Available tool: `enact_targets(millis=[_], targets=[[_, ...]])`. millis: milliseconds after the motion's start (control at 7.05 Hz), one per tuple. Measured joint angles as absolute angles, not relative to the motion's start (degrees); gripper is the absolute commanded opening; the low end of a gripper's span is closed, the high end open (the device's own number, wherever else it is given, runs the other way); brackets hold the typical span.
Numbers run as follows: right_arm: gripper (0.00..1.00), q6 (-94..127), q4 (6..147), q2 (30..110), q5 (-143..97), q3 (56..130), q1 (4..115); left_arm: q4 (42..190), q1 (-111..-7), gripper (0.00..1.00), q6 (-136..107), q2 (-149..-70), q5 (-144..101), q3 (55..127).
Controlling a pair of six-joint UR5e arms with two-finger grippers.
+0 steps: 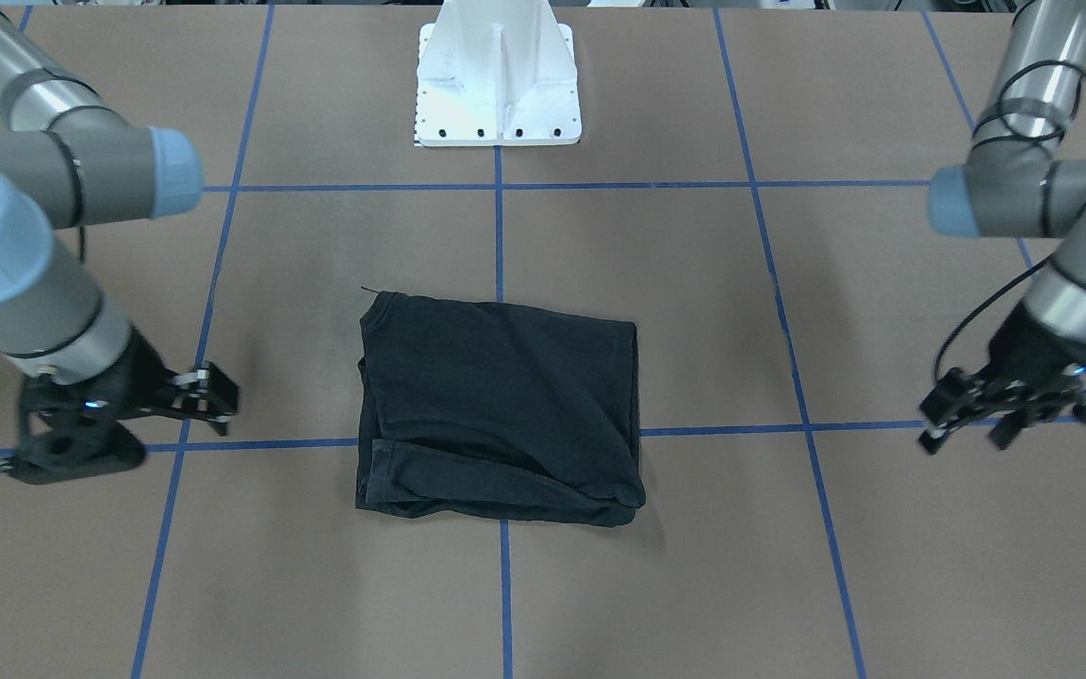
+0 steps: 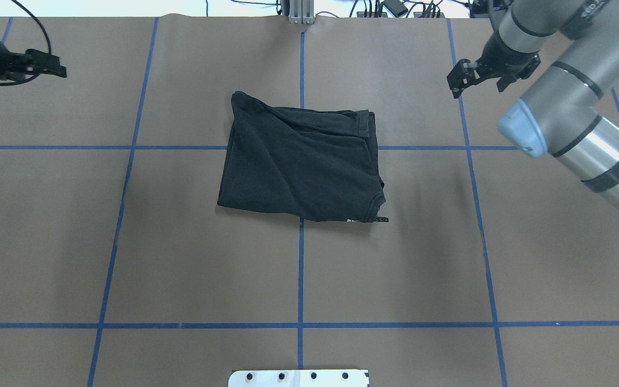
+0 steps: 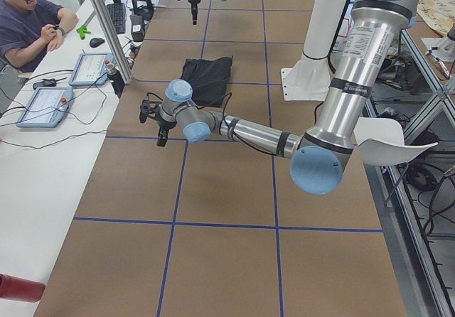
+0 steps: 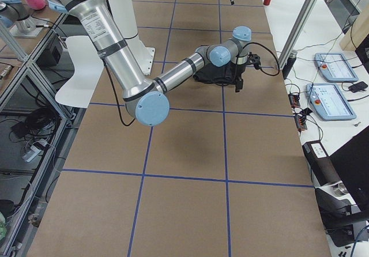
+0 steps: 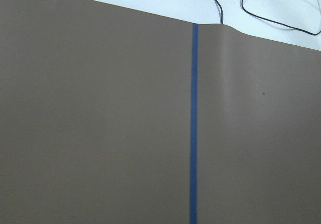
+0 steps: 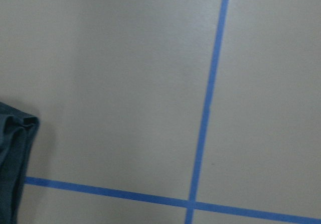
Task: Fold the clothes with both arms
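A black short-sleeved cotton T-shirt [image 2: 299,161] is lying folded in the middle of a brown paper-covered desk [image 2: 191,258], with the black two-finger left gripper [image 2: 57,63] and right gripper [image 2: 457,81] hanging well apart from it on either side.

The T-shirt is sitting as a rough, slightly rumpled rectangle over a crossing of the blue tape lines [image 2: 121,215] that are marking the desk into squares, and a hemmed sleeve edge is running along its side farthest from the robot. The left gripper is hovering near the desk's far left corner, its fingers spread and grasping nothing. The right gripper is hovering above the desk off the T-shirt's far right corner, likewise released and empty. A white flanged pedestal [image 1: 498,85] is standing on the desk on the robot's side of the T-shirt.
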State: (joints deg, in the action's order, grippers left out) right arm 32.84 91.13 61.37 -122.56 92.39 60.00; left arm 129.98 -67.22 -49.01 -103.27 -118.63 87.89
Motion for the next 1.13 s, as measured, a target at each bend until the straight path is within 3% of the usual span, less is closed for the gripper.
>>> enact_targets(millis=[425, 1135], targets=[[1.0, 27.03, 91.44, 68.97, -129.4, 94.35, 69.13, 130.1, -76.54, 0.99, -32.78, -95.03, -123.93, 90.58], [1.0, 25.17, 86.42, 80.96, -131.64, 95.49, 76.61, 132.29, -84.16, 0.99, -29.88, -93.99, -125.65, 90.37]])
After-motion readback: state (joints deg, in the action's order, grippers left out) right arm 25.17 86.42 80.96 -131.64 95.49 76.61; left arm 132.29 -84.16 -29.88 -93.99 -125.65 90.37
